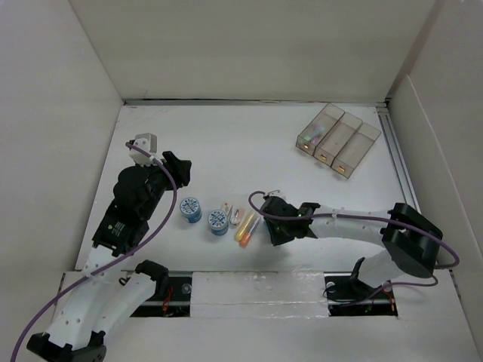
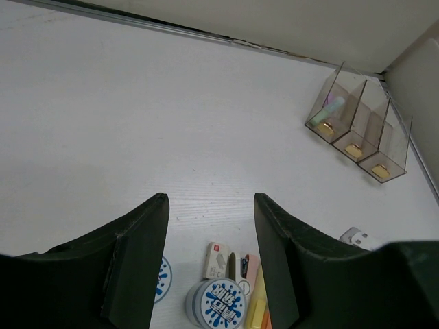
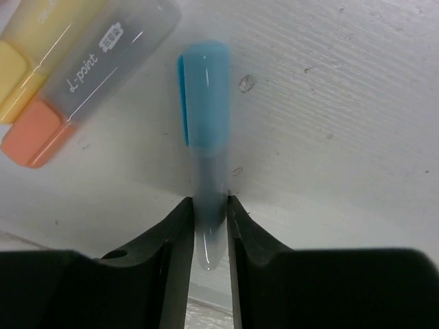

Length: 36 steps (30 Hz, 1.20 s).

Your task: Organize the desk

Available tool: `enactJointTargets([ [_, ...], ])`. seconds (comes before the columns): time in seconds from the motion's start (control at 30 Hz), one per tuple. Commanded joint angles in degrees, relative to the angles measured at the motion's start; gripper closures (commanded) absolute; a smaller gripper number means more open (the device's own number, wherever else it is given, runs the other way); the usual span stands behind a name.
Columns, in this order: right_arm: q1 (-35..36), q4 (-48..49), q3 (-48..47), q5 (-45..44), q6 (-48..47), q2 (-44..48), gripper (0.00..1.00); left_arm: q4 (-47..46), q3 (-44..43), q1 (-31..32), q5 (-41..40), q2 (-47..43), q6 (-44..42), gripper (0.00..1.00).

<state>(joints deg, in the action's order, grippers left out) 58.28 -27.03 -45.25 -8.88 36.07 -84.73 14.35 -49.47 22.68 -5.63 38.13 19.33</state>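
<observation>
Right gripper (image 3: 209,203) pinched narrow on the tail of a blue-capped highlighter (image 3: 206,116) at centre of the white desk (image 1: 249,151), left gripper (image 2: 211,205) gaping empty at 9 o'clock; tail-end hold may pivot or slip before the organizer tray (image 1: 355,145) at 1 o'clock.

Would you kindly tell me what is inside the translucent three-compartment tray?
Each compartment of the translucent tan tray shows a small gold-coloured piece at its near end; the left one also holds a pale green stick. Walls blur the rest.
</observation>
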Motion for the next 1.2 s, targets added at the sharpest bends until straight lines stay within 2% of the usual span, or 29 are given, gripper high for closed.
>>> enactJointTargets([
  [0.0, 0.52, -4.51, -2.64, -2.46, 3.55, -0.17, 0.86, -2.48, 0.08, -0.26, -0.08, -0.42, -0.70, 0.52],
  [0.03, 0.52, -4.53, -2.65, -2.45, 3.56, -0.17, 0.87, -2.57, 0.08, -0.26, -0.08, -0.42, -0.70, 0.52],
  [0.07, 0.52, -5.31, -2.91, -1.93, 4.26, -0.26, 0.92, -2.48, 0.08, -0.26, -0.08, -0.34, -0.70, 0.52],
  [0.17, 0.52, -8.82, -3.43, -1.22, 4.79, 1.66, 1.00, -2.48, 0.08, -0.26, -0.17, -0.34, -0.79, 0.52],
  [0.3, -1.22, -12.70, -6.07, -5.70, 5.50, 8.51, 1.00, -2.57, -0.01, -0.26, -0.17, -0.42, -0.70, 0.52],
  [0.4, -6.49, -7.89, -8.18, -8.69, 3.57, 12.91, 1.00, -2.66, -0.10, -0.26, 0.18, -0.60, -0.70, 0.52],
  [0.47, -13.70, 1.68, -8.53, -6.60, 1.21, 13.71, 1.00, -2.57, 0.08, -0.26, 0.18, -0.60, -0.70, 0.52],
  [0.5, -16.33, 5.02, -8.71, -4.84, 0.76, 12.84, 1.00, -2.66, -0.01, -0.26, 0.27, -0.43, -0.70, 0.52],
  [0.53, -23.41, 14.02, -10.19, -0.91, -0.29, 10.14, 1.00, -2.66, 0.16, -0.26, 0.44, -0.25, -0.61, 0.52],
  [0.57, -23.48, 14.11, -10.20, -0.87, -0.83, 10.11, 1.00, -2.66, 0.17, -0.26, 0.44, -0.25, -0.61, 0.52],
  [0.63, -27.41, 16.38, -16.16, 0.27, -1.88, 3.46, 1.00, -2.66, 0.08, -0.26, 0.71, -0.07, -0.61, 0.52],
  [0.77, -37.68, 19.72, -25.75, -0.52, -1.89, -5.87, 1.00, -2.57, 0.25, -0.26, 0.88, -0.60, -0.61, 0.52],
  [0.97, -46.32, 20.17, -36.47, 1.24, -0.57, -18.26, 1.00, -2.57, 0.17, -0.26, 0.79, -0.95, -0.70, 0.52],
  [1.17, -51.07, 20.70, -41.48, 3.43, -0.13, -23.72, 1.00, -2.66, 0.17, -0.26, 0.88, -0.95, -0.79, 0.52],
])
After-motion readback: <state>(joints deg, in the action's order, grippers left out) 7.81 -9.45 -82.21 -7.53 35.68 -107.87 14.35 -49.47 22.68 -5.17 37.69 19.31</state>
